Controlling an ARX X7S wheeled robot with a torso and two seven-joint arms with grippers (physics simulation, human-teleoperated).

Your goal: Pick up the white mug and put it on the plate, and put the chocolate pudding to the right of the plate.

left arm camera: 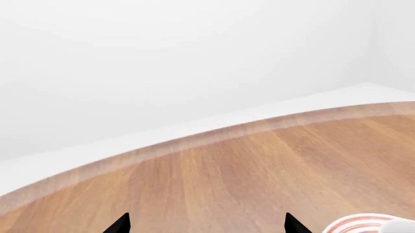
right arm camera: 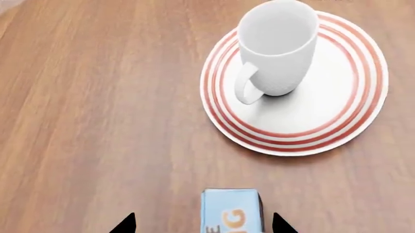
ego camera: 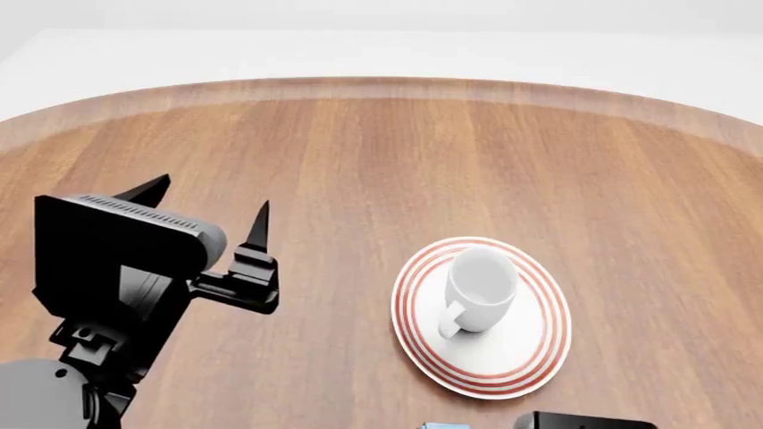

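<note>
1. The white mug [ego camera: 481,289] stood upright on the plate [ego camera: 532,357], toward the plate's far half in my head view, its handle turned back toward me.
2. The plate lay flat on the wooden surface [ego camera: 381,152], its red rings showing all around the mug.
3. My left hand [ego camera: 204,213] hovered over bare wood to the left of the plate, well apart from it. Its two black fingers were spread with nothing between them, so it was released. In the left wrist view the fingertips [left arm camera: 118,224] framed only wood, with a sliver of the plate [left arm camera: 353,224] at the edge.
4. My right hand [right arm camera: 203,224] hung near the chocolate pudding [right arm camera: 231,209], which sat between its spread fingertips [right arm camera: 124,224] in the right wrist view. The tips stood clear of the carton's sides, so that hand was released too.
5. The pudding carton rested on the surface on my side of the plate, apart from the rim; in the head view only its blue top edge [ego camera: 444,425] showed at the bottom.
</note>
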